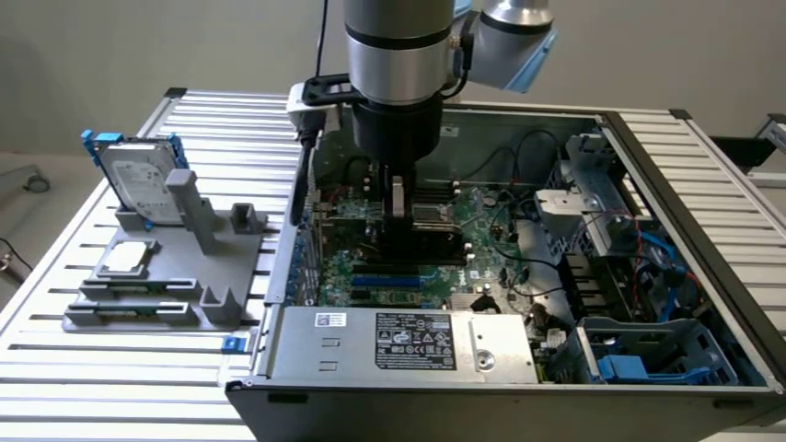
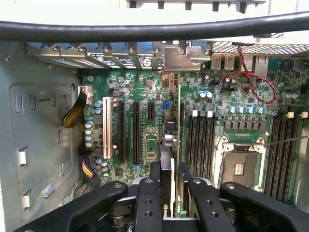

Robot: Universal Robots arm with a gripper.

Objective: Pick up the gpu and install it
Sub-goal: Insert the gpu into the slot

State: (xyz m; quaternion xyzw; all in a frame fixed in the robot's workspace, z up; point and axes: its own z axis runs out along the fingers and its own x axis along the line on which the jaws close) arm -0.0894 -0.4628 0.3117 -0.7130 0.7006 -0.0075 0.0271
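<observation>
Gripper [image 2: 170, 176] part-closed, clamped on the gpu [image 2: 167, 159]. I held the card edge-on straight below me, over the motherboard [image 2: 145, 92]. Long axis parallel to the expansion slots [image 2: 136, 130], bracket end toward the rear wall.

Arm [image 1: 393, 55] upright, fingers [image 2: 147, 203] pointing down, clamped on gpu [image 2: 167, 166]

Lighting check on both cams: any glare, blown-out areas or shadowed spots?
Exterior view: soft, even light, no hard shadows; no glare on the power supply lid; the arm hides part of the motherboard. Wrist view: a washed-out white band sits behind a black cable; the gripper, shut on the gpu, reads nearly black in the foreground.
</observation>
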